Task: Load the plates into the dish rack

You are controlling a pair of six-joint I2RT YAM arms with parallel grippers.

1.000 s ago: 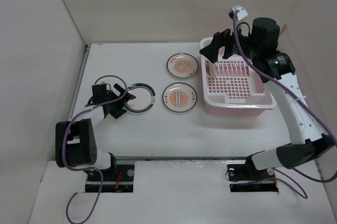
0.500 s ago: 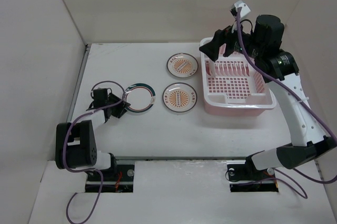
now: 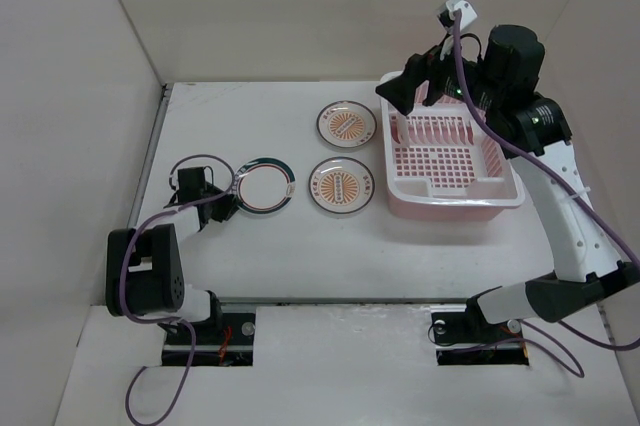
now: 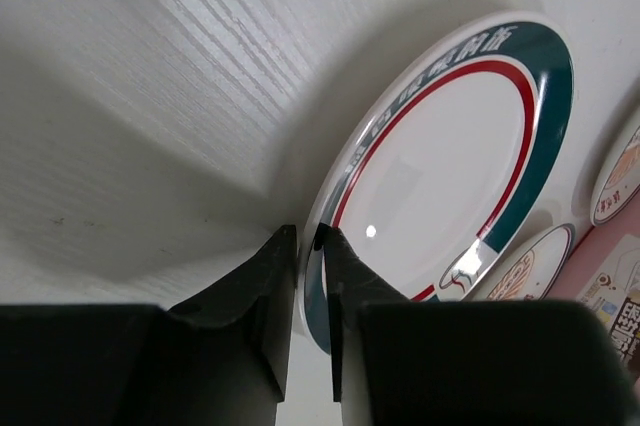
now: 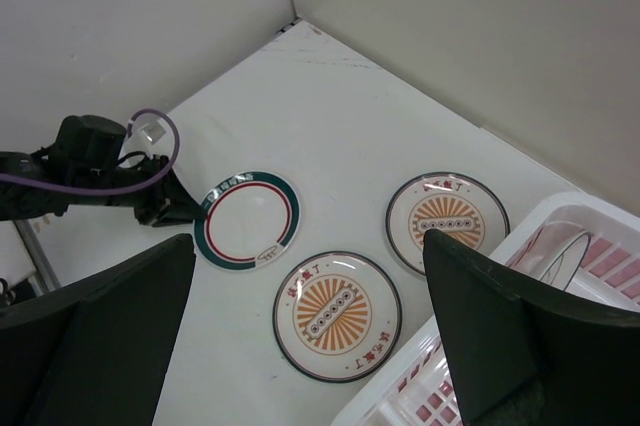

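Note:
The green-rimmed plate (image 3: 265,186) (image 4: 450,156) (image 5: 248,218) lies left of centre on the table. My left gripper (image 3: 231,196) (image 4: 310,246) is low at its left edge, shut on the rim with one finger on each face. Two sunburst plates (image 3: 345,125) (image 3: 340,186) (image 5: 447,221) (image 5: 338,314) lie flat between it and the pink dish rack (image 3: 455,204) (image 5: 610,208). A fourth plate (image 5: 560,251) stands on edge inside the rack. My right gripper (image 3: 410,96) (image 5: 308,238) hangs open and empty high over the rack's far left corner.
White walls close in the table on the left, back and right. The left arm's purple cable (image 3: 205,159) loops over its wrist beside the green-rimmed plate. The rack sits against the right side of the table.
My left gripper has closed from wide open onto the rim of the green-rimmed plate. The right gripper has drifted slightly up and back over the rack, staying open.

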